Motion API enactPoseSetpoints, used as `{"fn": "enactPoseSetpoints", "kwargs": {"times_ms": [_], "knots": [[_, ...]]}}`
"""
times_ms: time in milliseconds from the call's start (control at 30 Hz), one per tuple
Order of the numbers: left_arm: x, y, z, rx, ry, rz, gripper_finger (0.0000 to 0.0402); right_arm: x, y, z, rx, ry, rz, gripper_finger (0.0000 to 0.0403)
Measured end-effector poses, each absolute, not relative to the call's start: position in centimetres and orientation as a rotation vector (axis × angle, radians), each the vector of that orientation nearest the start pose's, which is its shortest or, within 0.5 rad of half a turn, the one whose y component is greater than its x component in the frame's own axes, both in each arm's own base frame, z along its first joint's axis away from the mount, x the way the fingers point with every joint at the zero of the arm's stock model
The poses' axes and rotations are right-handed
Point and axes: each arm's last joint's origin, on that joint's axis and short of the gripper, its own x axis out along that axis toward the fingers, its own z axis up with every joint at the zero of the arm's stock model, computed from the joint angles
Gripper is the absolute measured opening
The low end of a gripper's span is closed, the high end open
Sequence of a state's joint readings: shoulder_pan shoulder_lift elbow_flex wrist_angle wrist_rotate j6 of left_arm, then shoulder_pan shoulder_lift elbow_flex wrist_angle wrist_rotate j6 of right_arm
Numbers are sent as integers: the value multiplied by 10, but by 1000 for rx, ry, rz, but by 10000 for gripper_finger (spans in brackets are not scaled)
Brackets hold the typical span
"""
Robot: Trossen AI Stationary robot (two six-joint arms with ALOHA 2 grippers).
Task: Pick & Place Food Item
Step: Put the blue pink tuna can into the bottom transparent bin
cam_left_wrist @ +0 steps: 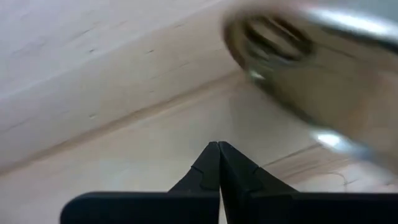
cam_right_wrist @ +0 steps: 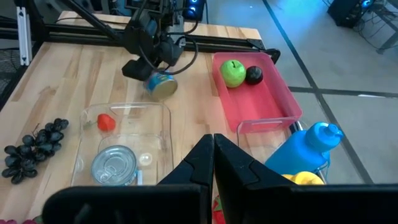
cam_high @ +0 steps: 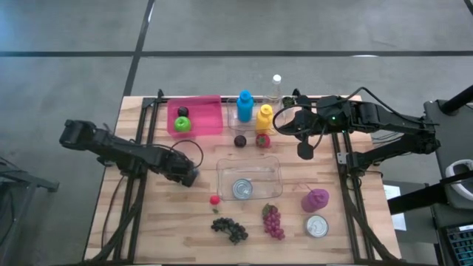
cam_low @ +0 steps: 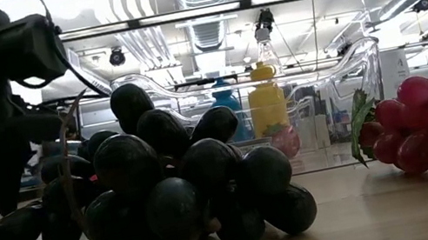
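Nil placed yet, prob: tin can (cam_right_wrist: pixel 159 85) lying tipped on table (cam_right_wrist: pixel 62 74), just ahead of left claw (cam_left_wrist: pixel 219 151), tips shut, gripping nothing. Right claw (cam_right_wrist: pixel 213 148) shut, empty, waiting beside yellow bottle (cam_right_wrist: pixel 311 146). Pick + place both left.

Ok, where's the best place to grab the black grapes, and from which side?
Probably from straight above, jaws closing across the thick middle of the black grapes, over their narrow width. The bunch lies low and long on the table, leaving little side to catch.
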State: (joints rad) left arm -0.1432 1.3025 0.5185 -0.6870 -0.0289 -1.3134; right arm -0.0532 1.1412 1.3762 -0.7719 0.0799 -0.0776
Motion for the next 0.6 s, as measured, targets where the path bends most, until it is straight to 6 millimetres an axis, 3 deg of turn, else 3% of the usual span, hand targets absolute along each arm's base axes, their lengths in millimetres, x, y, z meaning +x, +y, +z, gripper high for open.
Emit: {"fn": "enactPoseSetpoints", "kwargs": {"times_ms": [367,600], "knots": [[174,-24,134,-965,1255,875,0,217,-14,410,-83,541,-109,8],[183,-26,148,-985,1214,825,0,217,-14,410,-83,542,-109,8]]}}
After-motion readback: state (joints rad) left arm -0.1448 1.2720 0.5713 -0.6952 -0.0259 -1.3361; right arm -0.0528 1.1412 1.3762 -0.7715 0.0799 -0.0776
